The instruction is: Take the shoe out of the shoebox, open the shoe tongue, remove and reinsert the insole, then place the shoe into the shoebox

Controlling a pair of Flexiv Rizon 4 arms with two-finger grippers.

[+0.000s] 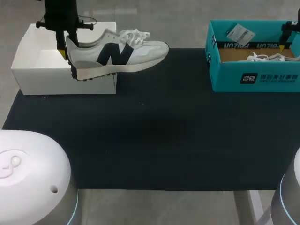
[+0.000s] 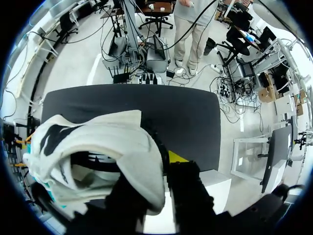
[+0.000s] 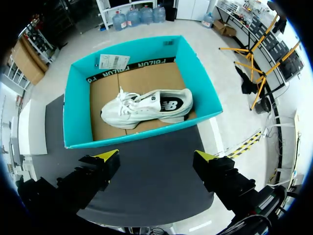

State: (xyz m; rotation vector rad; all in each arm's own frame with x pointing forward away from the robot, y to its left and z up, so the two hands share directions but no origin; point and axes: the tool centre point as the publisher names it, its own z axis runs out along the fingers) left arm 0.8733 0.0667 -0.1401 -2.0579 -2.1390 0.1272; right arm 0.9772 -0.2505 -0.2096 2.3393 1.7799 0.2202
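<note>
Now, the shoe [image 1: 117,54] hangs by its heel, just out of the white shoebox [image 1: 33,70].
Dark bench [image 1: 150,140] up front; beyond it, the left end effector [image 1: 68,63] pinches the heel tight. I'd set it down level, sole flat. Farther across, the right end effector [image 3: 156,155] gapes empty above the teal box [image 3: 80,103], its tag [image 1: 240,33] and lettering too fine to call.

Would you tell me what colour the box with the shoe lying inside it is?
Teal box, with a brown cardboard floor; clearest in the right wrist view.
</note>
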